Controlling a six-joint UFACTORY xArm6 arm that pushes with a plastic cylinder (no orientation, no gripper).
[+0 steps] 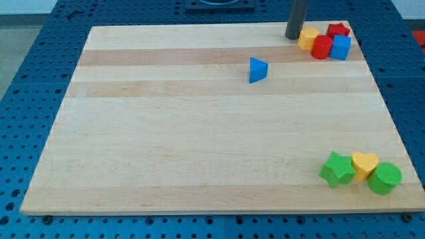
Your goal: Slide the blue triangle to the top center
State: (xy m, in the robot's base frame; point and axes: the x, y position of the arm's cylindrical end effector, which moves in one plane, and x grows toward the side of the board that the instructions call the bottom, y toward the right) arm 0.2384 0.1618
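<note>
The blue triangle (258, 70) lies right of center, below the board's top edge. My tip (293, 36), a bare rod without jaws, touches the yellow block (307, 38). Risk: an off-center push may spin the triangle sideways.

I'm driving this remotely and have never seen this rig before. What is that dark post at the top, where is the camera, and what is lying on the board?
There is one picture, from a single camera looking down at a wooden board; it is fixed in place. The dark post is the arm's rod. It has no hand and holds nothing; it only pushes. My tip rests near the view's top right, just left of a yellow block. Clustered there too are a red cylinder, a red star and a blue cube. The blue triangle sits alone, below and left of my tip. At the bottom right lie a green star, a yellow heart and a green cylinder.
</note>
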